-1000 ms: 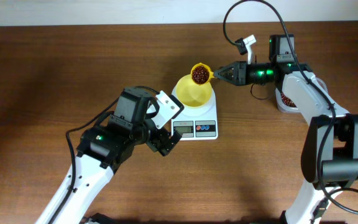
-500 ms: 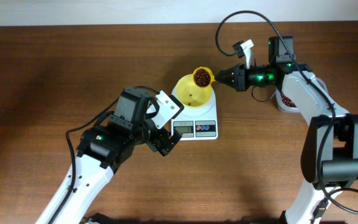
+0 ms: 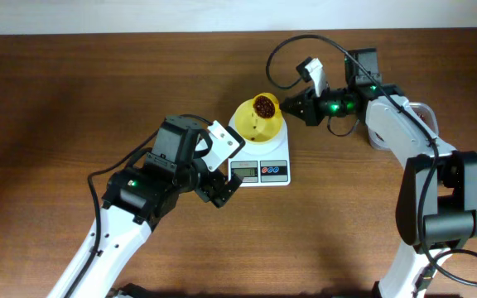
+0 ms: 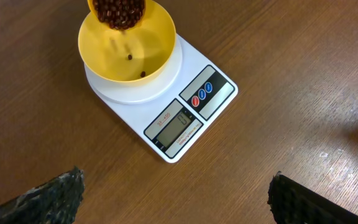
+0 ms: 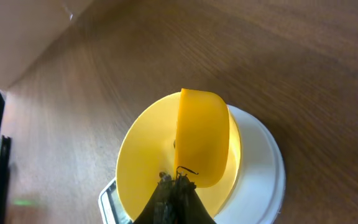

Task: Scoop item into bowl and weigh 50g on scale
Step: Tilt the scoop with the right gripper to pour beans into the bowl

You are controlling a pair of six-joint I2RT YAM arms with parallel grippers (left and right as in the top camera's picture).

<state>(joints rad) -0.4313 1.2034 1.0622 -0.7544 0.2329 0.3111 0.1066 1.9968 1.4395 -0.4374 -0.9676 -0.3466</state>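
The beans [image 3: 264,105] are seen heaped in a bright yellow scoop [image 3: 267,103], which is held just above the far side of the bowl [image 3: 251,126]. In the left wrist view, two loose beans can be made out lying on the inner wall of the bowl, below the loaded scoop. The bowl is set on the round white platform of the scale [image 3: 263,170], with the grey display and the red and blue buttons left uncovered on the near side. The figures on the display cannot be read. The scale is placed near the middle of the brown wooden tabletop [image 3: 73,91].

The scoop is pinched by its handle in the right claw [image 3: 293,106], which is reached in from the right of the bowl. The left claw [image 3: 226,168] is held spread apart with nothing between its fingers, just beside the near left corner of the scale and not touching it.
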